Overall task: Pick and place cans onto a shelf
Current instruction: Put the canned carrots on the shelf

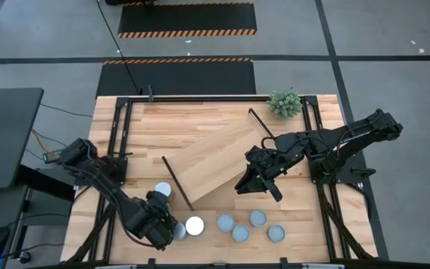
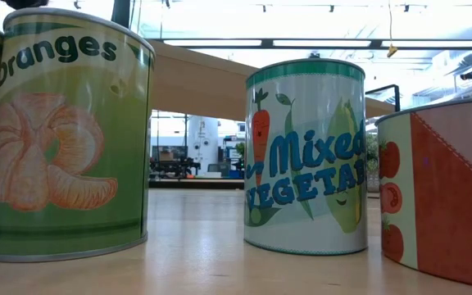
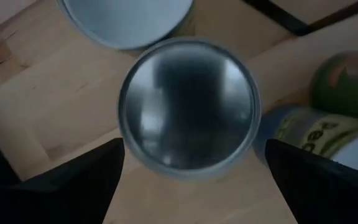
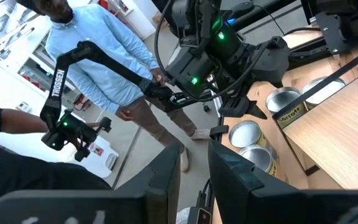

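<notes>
Near the table's front edge, the left gripper hangs jaws-wide over a can; right gripper's jaws narrow, empty.

Item: can under my left tool in the high view, mostly hidden by the arm; its top colour cannot be read. 
Item: metal can top in the left wrist view, blurred; my finger tips are both in frame. 
Item: tomato can in the low view, cut off at the right. 
Item: person in the right wrist view, cut off at the top.
</notes>
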`<act>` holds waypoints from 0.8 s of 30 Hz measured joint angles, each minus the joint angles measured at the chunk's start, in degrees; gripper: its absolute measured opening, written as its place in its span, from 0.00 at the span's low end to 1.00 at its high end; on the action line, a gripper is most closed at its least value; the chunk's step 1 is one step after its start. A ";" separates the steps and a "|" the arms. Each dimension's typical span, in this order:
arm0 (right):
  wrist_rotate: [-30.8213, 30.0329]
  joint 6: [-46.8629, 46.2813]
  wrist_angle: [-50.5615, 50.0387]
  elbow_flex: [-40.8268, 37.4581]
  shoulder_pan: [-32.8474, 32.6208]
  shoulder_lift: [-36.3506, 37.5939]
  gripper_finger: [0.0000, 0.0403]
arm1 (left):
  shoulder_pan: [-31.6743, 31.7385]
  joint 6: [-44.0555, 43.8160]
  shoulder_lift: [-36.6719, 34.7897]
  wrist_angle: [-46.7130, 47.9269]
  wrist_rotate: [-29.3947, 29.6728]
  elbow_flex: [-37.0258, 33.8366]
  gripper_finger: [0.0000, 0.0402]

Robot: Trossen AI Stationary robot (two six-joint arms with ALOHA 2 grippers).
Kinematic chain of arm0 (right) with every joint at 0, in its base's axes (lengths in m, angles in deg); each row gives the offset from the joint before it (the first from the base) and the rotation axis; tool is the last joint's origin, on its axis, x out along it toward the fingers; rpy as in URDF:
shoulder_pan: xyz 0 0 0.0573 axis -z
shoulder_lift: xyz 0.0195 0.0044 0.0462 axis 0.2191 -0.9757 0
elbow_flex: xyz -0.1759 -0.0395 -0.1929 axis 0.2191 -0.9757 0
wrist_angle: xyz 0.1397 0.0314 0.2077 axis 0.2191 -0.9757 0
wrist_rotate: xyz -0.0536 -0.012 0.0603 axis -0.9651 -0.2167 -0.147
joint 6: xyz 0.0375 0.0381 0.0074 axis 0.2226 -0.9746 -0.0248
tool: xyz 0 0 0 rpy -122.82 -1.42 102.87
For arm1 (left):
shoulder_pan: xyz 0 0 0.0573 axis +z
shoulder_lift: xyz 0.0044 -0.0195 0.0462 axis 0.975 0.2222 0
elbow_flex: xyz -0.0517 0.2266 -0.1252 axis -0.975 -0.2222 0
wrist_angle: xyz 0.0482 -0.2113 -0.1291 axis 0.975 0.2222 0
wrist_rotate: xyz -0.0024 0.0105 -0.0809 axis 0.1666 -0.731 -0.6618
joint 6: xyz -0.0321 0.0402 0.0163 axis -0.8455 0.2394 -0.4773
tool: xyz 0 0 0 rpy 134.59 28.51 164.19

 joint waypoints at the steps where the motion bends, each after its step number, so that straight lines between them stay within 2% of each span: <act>1: 0.00 0.00 0.32 0.00 0.00 0.00 0.22 | 0.26 -0.08 0.02 -0.41 -0.17 -0.67 0.99; 10: 0.00 -0.02 1.28 0.00 0.00 0.00 0.22 | 1.47 -2.55 -0.71 -9.43 -1.52 -7.21 0.99; 15: 0.00 -0.02 1.43 0.00 0.00 0.00 0.22 | 2.18 -2.60 -0.73 -8.71 -1.49 -7.22 0.97; 24: 0.01 0.02 1.47 0.00 0.00 0.00 0.22 | 2.44 -1.26 -0.73 -7.34 -1.46 -7.22 0.79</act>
